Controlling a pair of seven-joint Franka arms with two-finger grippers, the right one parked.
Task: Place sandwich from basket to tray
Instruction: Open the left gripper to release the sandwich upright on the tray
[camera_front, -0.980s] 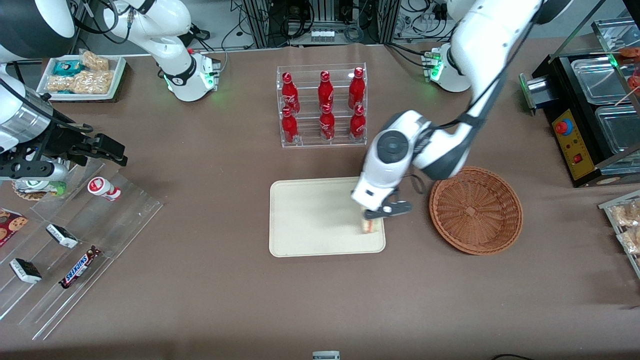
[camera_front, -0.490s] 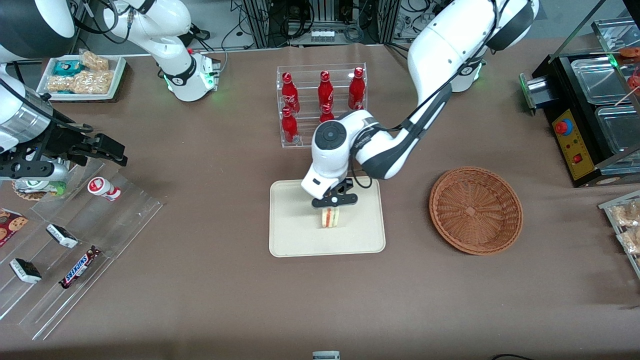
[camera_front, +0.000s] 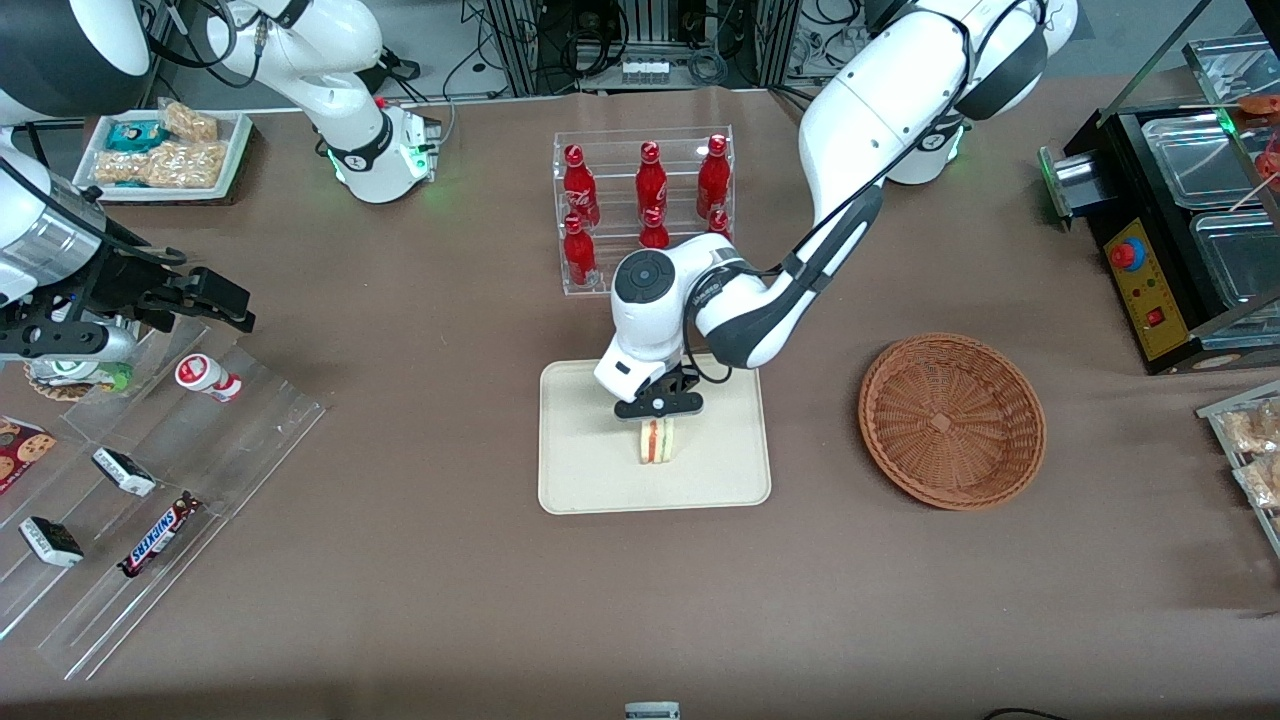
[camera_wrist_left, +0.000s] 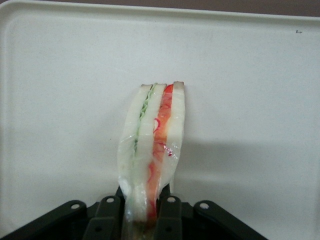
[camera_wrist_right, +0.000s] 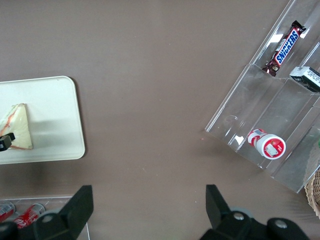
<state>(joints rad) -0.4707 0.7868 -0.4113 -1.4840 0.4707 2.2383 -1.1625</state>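
Note:
The sandwich (camera_front: 657, 442) is a pale wedge in clear wrap with red and green layers on its edge (camera_wrist_left: 152, 150). My left gripper (camera_front: 657, 418) is shut on its upper end, black fingers (camera_wrist_left: 170, 212) pressed against both bread faces. It hangs upright over the middle of the cream tray (camera_front: 580, 480), low over the tray surface (camera_wrist_left: 260, 100); I cannot tell whether it touches. The right wrist view shows the sandwich (camera_wrist_right: 19, 127) over the tray (camera_wrist_right: 55, 110) too. The brown wicker basket (camera_front: 950, 420) sits empty beside the tray, toward the working arm's end.
A clear rack of red bottles (camera_front: 645, 210) stands just farther from the camera than the tray, close to my forearm. Clear stepped shelves with snack bars (camera_front: 150, 480) and a white snack tray (camera_front: 165, 150) lie toward the parked arm's end. A black appliance (camera_front: 1180, 230) stands past the basket.
My gripper carried the sandwich from the tray's edge nearest the basket to the tray's middle, then came down slightly. It stayed shut on the sandwich throughout.

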